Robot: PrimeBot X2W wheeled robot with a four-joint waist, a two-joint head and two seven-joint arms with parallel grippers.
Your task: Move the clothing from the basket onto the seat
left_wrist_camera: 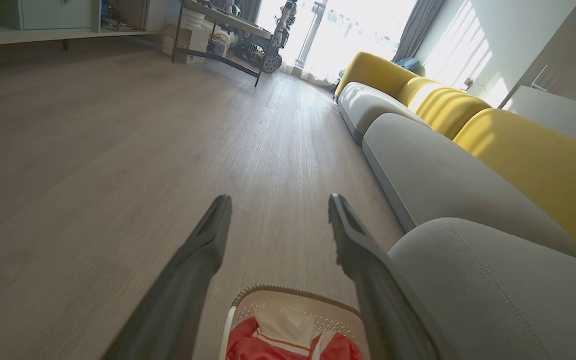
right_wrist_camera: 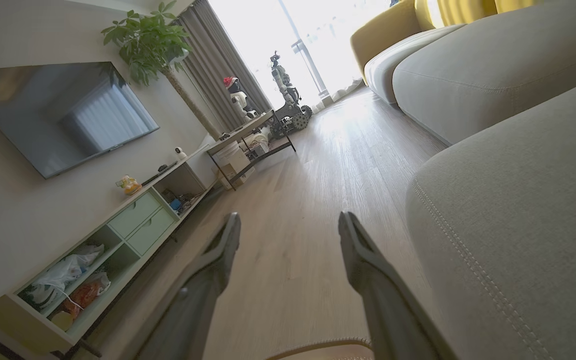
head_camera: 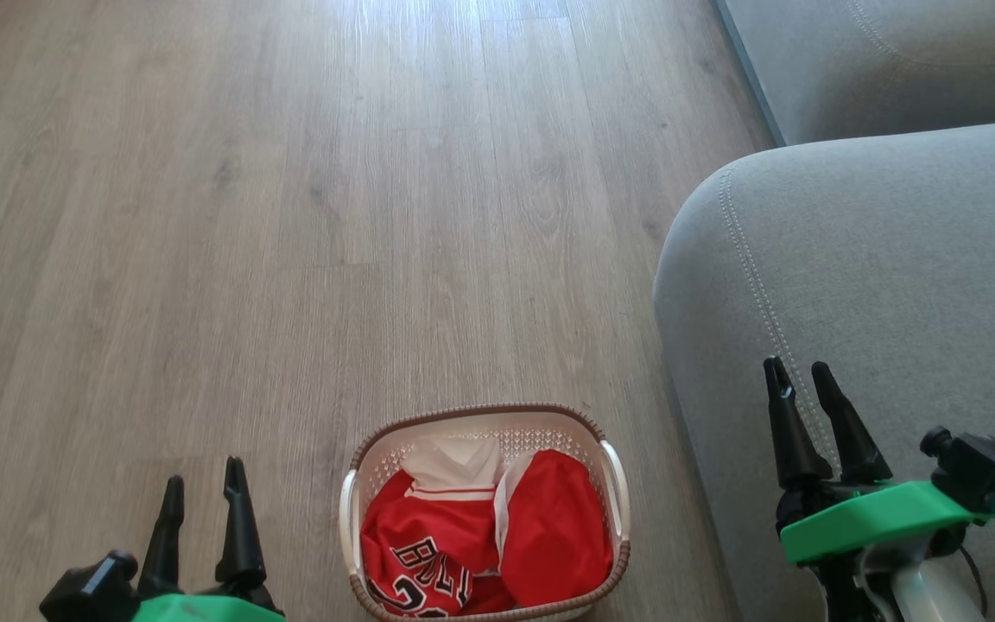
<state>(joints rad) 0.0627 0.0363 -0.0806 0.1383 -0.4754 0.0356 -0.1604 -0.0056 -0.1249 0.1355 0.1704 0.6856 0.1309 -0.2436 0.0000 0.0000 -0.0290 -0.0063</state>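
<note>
Near centre: full basket, untouched clothing | spread, empty left gripper and right gripper | step: likely pre-grasp | next: reach down, pinch, carry right onto seat

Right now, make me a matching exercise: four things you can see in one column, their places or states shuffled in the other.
1 basket
2 jersey
3 shorts
4 right pincer

A lettered, in the basket's left half
B open, empty
C on the floor beside the seat
D plain red, in the basket's right half

Pairs: 1-C, 2-A, 3-D, 4-B
</note>
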